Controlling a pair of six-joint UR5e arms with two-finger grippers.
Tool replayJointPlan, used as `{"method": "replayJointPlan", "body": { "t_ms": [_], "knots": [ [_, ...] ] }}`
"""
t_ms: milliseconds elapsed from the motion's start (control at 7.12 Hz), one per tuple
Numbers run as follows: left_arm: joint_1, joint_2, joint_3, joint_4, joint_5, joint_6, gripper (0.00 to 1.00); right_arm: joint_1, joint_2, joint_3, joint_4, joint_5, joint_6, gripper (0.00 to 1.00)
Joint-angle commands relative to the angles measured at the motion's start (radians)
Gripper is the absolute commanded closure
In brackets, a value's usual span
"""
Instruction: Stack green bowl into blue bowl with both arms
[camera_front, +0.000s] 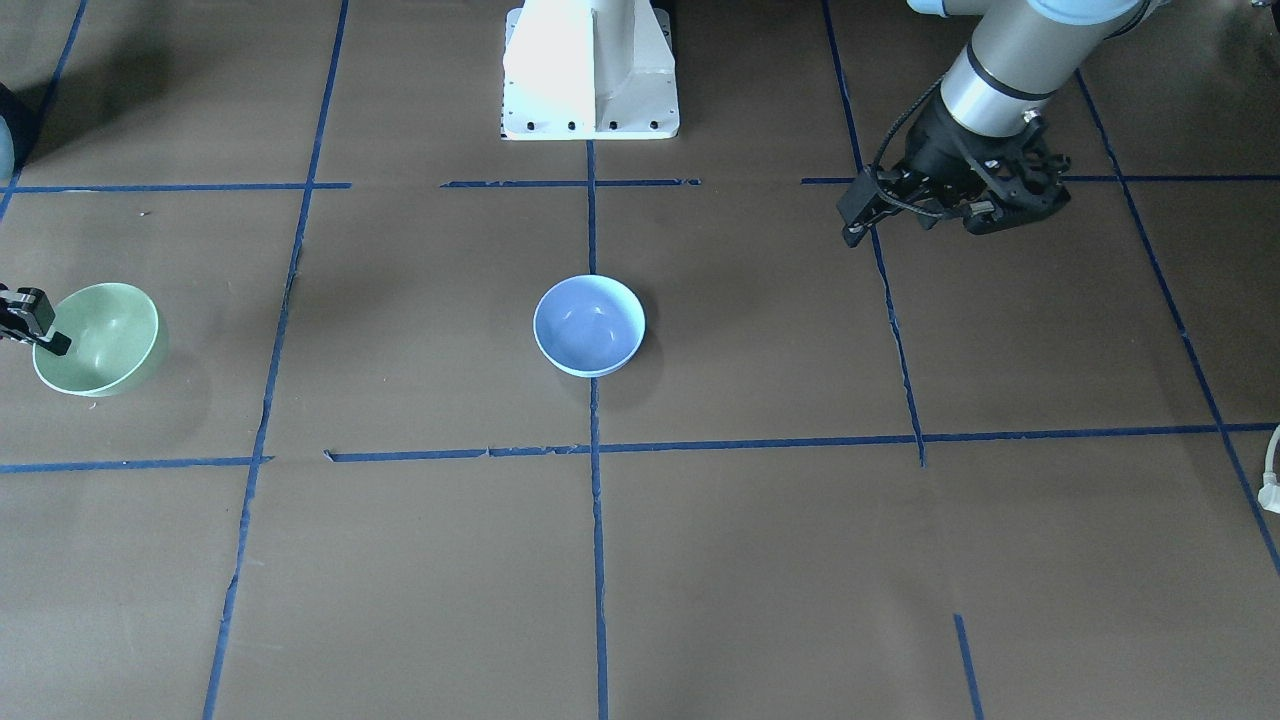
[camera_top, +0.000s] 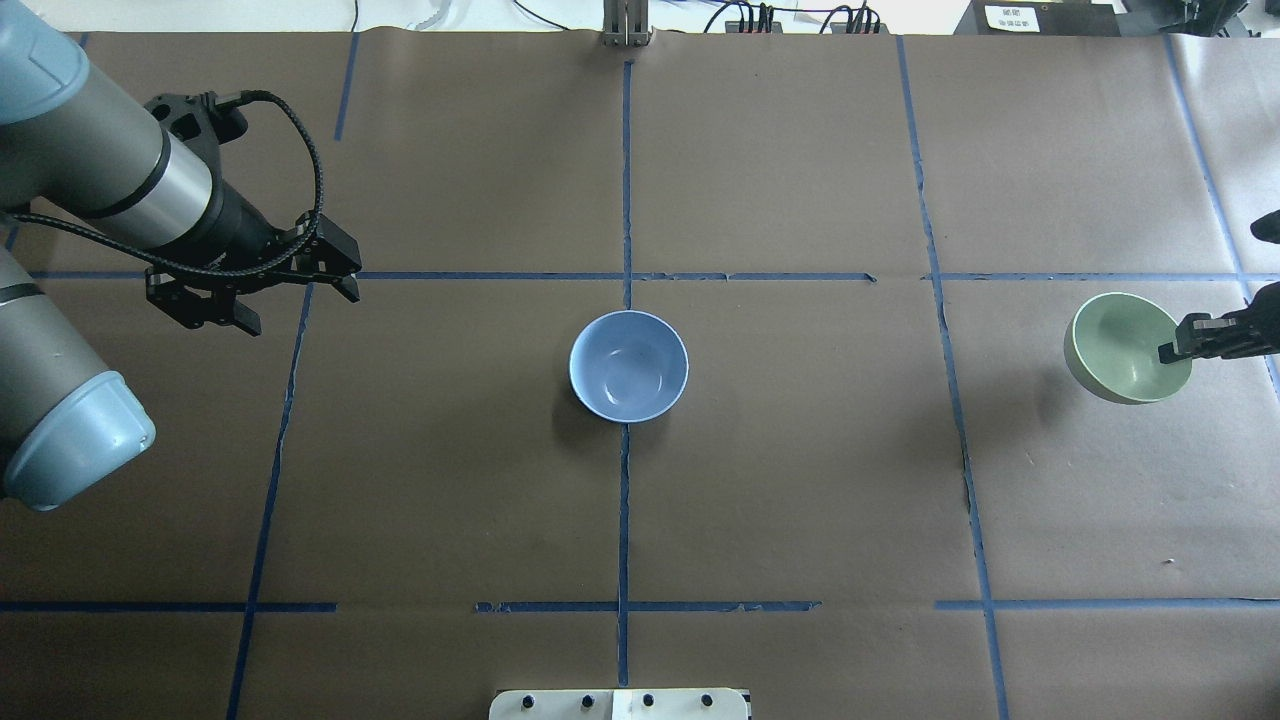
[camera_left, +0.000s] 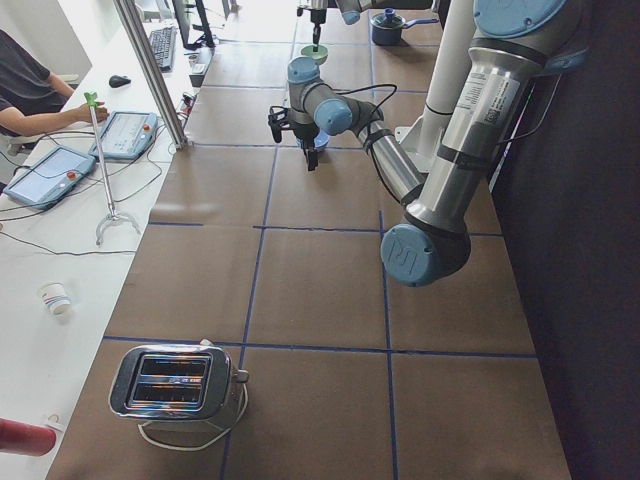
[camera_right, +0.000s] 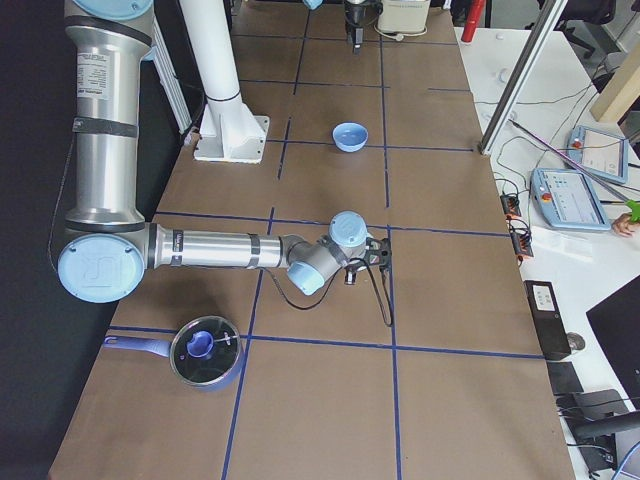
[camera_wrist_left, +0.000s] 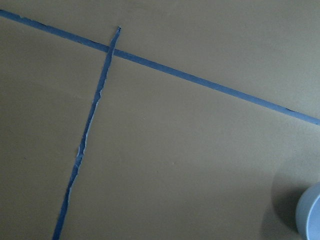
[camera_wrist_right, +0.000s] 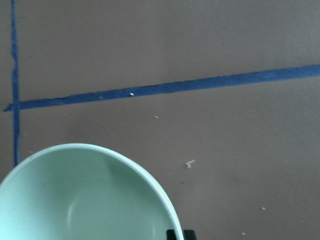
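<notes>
The green bowl (camera_front: 100, 338) hangs tilted just above the table at the robot's far right, its shadow offset below it. It also shows in the overhead view (camera_top: 1122, 345) and fills the lower left of the right wrist view (camera_wrist_right: 85, 200). My right gripper (camera_top: 1183, 348) is shut on its outer rim, one finger inside the bowl. The blue bowl (camera_top: 628, 365) stands upright and empty at the table's middle (camera_front: 589, 325). My left gripper (camera_top: 298, 308) is open and empty, hovering well to the left of the blue bowl, whose edge (camera_wrist_left: 311, 216) shows in the left wrist view.
The white pedestal base (camera_front: 590, 70) stands at the robot's side of the table. A toaster (camera_left: 175, 382) sits at the left end and a lidded pot (camera_right: 205, 350) at the right end. Blue tape lines grid the brown table cover (camera_top: 800, 480).
</notes>
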Motion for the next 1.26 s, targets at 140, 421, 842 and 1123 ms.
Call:
{"method": "replayJointPlan", "body": {
  "t_ms": [140, 421, 842, 1123],
  "knots": [
    [-0.130, 0.215, -0.031, 0.000, 0.002, 0.427, 0.00, -0.085, 0.168, 0.137, 0.002, 0.004, 0.321, 1.00],
    [-0.219, 0.277, -0.008, -0.002, -0.003, 0.667, 0.00, -0.240, 0.329, 0.146, 0.000, -0.121, 0.498, 1.00],
    [-0.235, 0.277, 0.054, -0.008, -0.006, 0.679, 0.00, -0.510, 0.460, 0.136, -0.017, -0.419, 0.599, 1.00],
    [-0.236, 0.277, 0.067, -0.009, -0.008, 0.679, 0.00, -0.604, 0.469, 0.120, -0.018, -0.534, 0.600, 0.99]
  ]
}}
